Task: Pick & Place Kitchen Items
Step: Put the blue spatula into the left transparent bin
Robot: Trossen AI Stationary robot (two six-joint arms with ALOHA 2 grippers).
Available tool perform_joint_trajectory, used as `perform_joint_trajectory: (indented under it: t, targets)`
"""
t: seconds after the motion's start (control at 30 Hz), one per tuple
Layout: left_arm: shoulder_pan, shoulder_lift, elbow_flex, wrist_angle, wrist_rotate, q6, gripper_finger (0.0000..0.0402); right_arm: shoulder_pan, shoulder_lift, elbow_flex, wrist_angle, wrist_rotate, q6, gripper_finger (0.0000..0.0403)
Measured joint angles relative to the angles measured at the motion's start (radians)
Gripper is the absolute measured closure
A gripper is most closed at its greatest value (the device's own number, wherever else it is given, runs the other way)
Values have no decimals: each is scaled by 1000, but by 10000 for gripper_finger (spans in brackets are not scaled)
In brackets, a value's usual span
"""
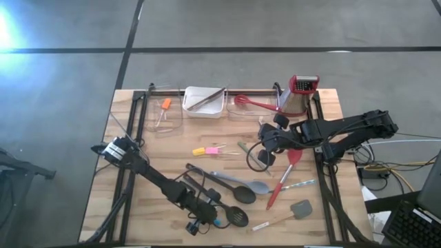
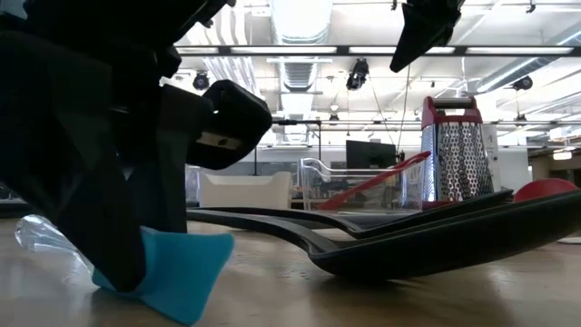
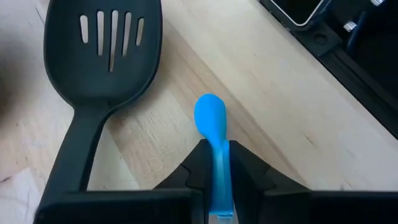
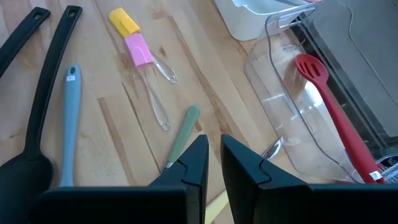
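Blue spatula (image 3: 211, 124): small silicone head on a clear handle, lying on the counter (image 3: 280, 93) near its front edge, just beside the black slotted spoon (image 3: 102, 56). Likely very light, with a soft, floppy head and a stiff but slick handle. Left pincer (image 3: 217, 168) is closed on the head itself; I'd judge that grip adequate, though it may pivot when lifted. Low view shows the head touching the wood. Right pincer (image 4: 214, 158) hovers mid-counter, fingers nearly together, holding nothing, above a green-handled utensil (image 4: 183, 134) by the clear tray (image 4: 292, 118).
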Motion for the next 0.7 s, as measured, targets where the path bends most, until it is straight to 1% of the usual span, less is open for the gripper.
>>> perform_joint_trajectory:
  t: [0.17,0.37,0.57,0.63,0.7]
  targets:
    - [0,-71,1,-55,10,-7,363,0,0,0,-2,0,0,364]
    - [0,-221,-8,-267,12,27,363,0,-1,0,-5,0,0,364]
    - [9,-388,-6,-477,-56,52,363,0,-1,0,-4,0,0,364]
    - [14,-450,-6,-533,-89,95,363,0,-1,0,-5,0,0,364]
    - [16,-512,-4,-603,-131,173,363,0,-1,0,-5,0,0,364]
